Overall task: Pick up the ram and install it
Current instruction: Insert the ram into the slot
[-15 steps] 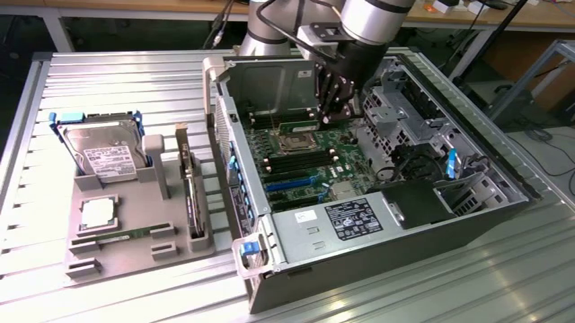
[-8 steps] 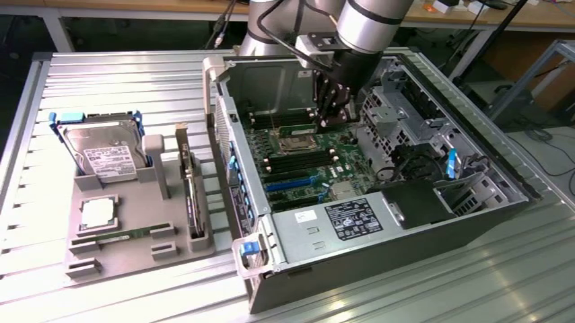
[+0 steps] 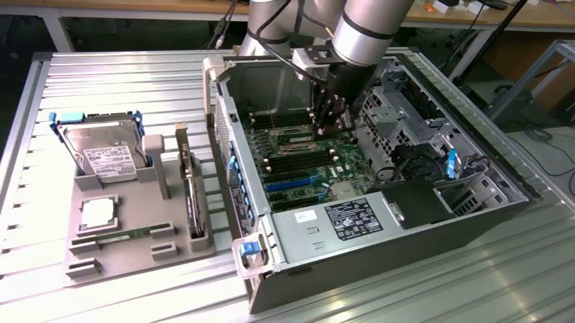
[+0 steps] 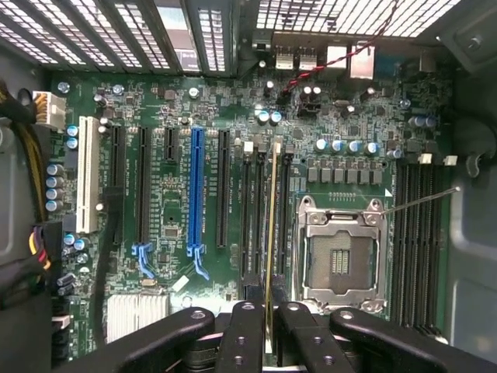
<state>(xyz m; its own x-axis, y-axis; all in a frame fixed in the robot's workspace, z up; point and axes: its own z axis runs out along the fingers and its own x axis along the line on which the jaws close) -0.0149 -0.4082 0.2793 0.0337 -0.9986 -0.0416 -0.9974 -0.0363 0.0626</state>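
We see the claw point(image 4: 269, 340) clamped on the ram point(image 4: 270, 233), inside the computer case point(image 3: 359, 276), upper centre of the exterior view. The ram sits edge-on, its long axis parallel to the memory slots point(image 4: 247, 217) beside the processor socket point(image 4: 342, 256).

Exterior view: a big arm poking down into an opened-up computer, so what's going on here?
A robot arm is reaching into an open computer case. Its end effector grips a ram stick edge-on, lined up with the memory slots beside the empty processor socket on the motherboard. I cannot tell whether the stick is seated. A second ram stick lies on the grey tray at the exterior view's left.
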